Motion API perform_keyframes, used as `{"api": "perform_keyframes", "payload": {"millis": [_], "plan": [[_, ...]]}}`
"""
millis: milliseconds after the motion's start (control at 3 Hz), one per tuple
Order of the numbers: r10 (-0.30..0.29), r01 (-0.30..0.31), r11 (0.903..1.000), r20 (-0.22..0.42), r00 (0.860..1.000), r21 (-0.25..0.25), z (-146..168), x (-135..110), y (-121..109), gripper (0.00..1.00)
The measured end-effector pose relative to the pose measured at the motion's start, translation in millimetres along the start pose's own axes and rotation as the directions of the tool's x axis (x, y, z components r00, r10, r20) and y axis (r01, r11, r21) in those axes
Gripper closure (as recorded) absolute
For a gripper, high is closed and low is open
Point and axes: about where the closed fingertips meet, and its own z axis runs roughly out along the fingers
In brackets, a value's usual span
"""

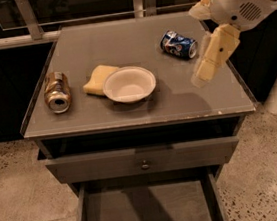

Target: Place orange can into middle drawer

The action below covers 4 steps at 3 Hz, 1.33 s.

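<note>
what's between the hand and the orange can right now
The white bowl and the yellow sponge beside it sit in the middle, between the hand over the right side and the orange can lying at the left edge. The blue can lies further back, off that line.

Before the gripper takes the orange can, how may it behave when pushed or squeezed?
The orange can lies on its side, so it will probably roll if nudged. Its wall looks dented, so thin metal may crush. The gripper hovers near the blue-and-white can.
</note>
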Motion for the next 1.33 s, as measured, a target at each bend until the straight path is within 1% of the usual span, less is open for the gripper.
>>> {"api": "perform_keyframes", "payload": {"millis": [333,667,1000,1333], "plan": [[-0.014,0.024,0.9973,0.141,0.990,-0.069,42,-55,-12,0.00],[-0.014,0.024,0.9973,0.141,0.990,-0.069,42,-55,-12,0.00],[0.022,-0.008,0.9970,0.183,0.983,-0.077,59,-61,-10,0.00],[0.010,0.026,0.9920,0.285,0.959,-0.124,93,-100,-5,0.00]]}}
